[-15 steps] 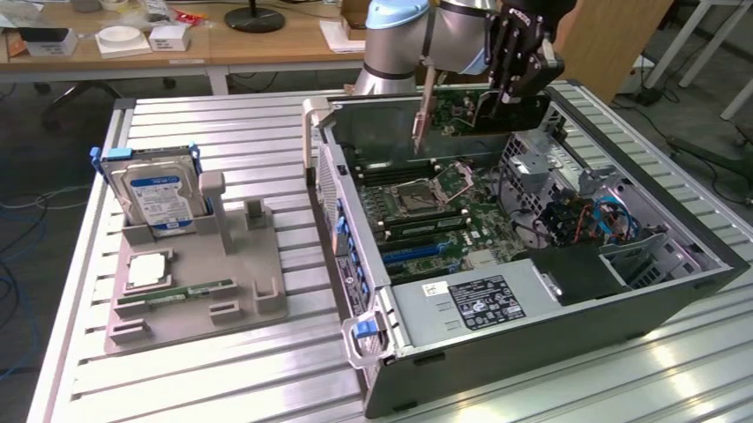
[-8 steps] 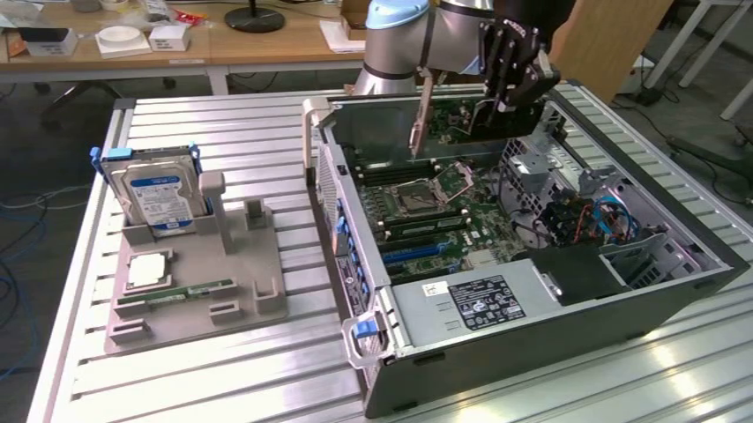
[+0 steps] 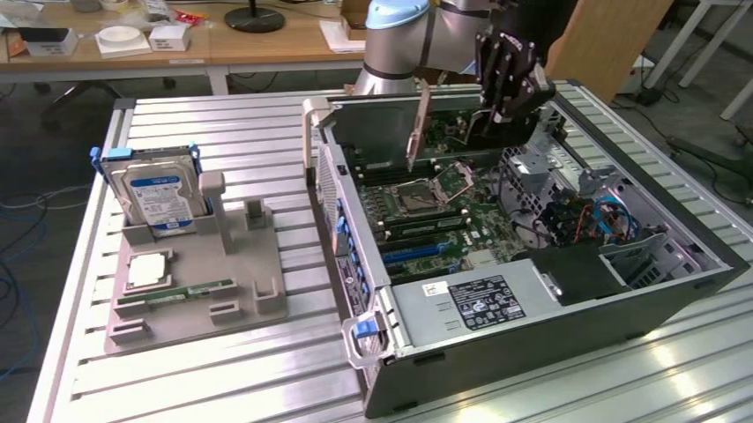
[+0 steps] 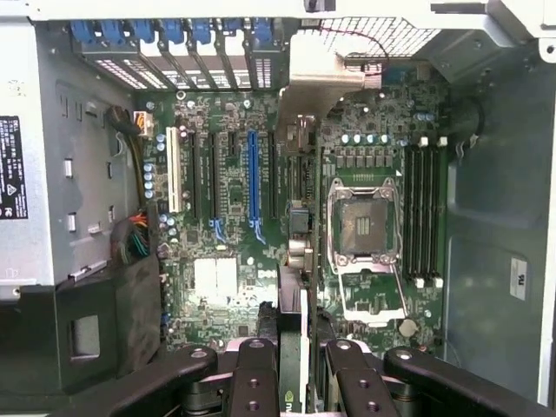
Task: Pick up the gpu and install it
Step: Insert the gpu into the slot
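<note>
The gpu (image 4: 292,354) stands on its thin edge, up in the air over the open computer case (image 3: 565,335). Its long side runs flat, from the gripper toward the case wall with the blue clips (image 4: 174,33). Its silver bracket (image 3: 414,132) is at that far end. The bracket leans a little and sticks up higher than the case wall. In the wrist view the card runs the same way as the long slots on the green board (image 4: 226,269). It is near the blue slot (image 4: 253,174) and beside the square chip socket (image 4: 365,228).

The gripper (image 3: 506,107) holds the card by its other end. There is a black finger (image 4: 254,369) on each side, and they squeeze the card, which sits right between them.

The arm (image 3: 400,35) comes in from the far side of the table (image 3: 235,379). The gripper points down into the case.
</note>
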Tool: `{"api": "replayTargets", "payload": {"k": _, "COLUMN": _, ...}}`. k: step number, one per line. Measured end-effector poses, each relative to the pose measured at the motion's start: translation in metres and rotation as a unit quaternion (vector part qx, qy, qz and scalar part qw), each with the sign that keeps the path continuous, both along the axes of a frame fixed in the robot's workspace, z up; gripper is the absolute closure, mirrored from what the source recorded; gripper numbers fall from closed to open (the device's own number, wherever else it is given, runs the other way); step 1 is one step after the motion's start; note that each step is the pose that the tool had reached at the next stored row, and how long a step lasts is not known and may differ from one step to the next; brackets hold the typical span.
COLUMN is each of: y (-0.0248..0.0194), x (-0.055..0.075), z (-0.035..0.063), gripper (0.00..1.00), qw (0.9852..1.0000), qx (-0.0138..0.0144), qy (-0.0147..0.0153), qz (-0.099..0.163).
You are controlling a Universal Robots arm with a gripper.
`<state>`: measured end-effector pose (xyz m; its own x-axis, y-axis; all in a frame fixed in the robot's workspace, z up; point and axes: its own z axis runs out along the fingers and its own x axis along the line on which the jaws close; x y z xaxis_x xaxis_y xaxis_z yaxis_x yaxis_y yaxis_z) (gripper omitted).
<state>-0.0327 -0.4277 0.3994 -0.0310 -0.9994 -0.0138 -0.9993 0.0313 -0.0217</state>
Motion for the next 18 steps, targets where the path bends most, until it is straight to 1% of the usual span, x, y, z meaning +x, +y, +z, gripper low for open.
{"api": "replayTargets", "payload": {"k": 2, "y": 0.0000, "x": 0.000, "z": -0.0036, "gripper": 0.74, "qw": 1.0000, "qx": -0.0001, "qy": 0.0005, "qz": 0.002}}
{"api": "replayTargets", "payload": {"k": 6, "y": 0.0000, "x": 0.000, "z": -0.0075, "gripper": 0.74, "qw": 1.0000, "qx": -0.0019, "qy": 0.0016, "qz": 0.004}}
{"api": "replayTargets", "payload": {"k": 10, "y": -0.0002, "x": -0.002, "z": -0.0106, "gripper": 0.74, "qw": 1.0000, "qx": -0.0038, "qy": 0.0043, "qz": 0.004}}
{"api": "replayTargets", "payload": {"k": 12, "y": -0.0017, "x": -0.002, "z": -0.0113, "gripper": 0.74, "qw": 1.0000, "qx": -0.0041, "qy": 0.0053, "qz": 0.004}}
{"api": "replayTargets", "payload": {"k": 15, "y": -0.0061, "x": -0.004, "z": -0.0123, "gripper": 0.74, "qw": 1.0000, "qx": -0.0040, "qy": 0.0054, "qz": 0.004}}
{"api": "replayTargets", "payload": {"k": 18, "y": -0.0071, "x": -0.008, "z": -0.0158, "gripper": 0.74, "qw": 1.0000, "qx": -0.0039, "qy": 0.0060, "qz": 0.005}}
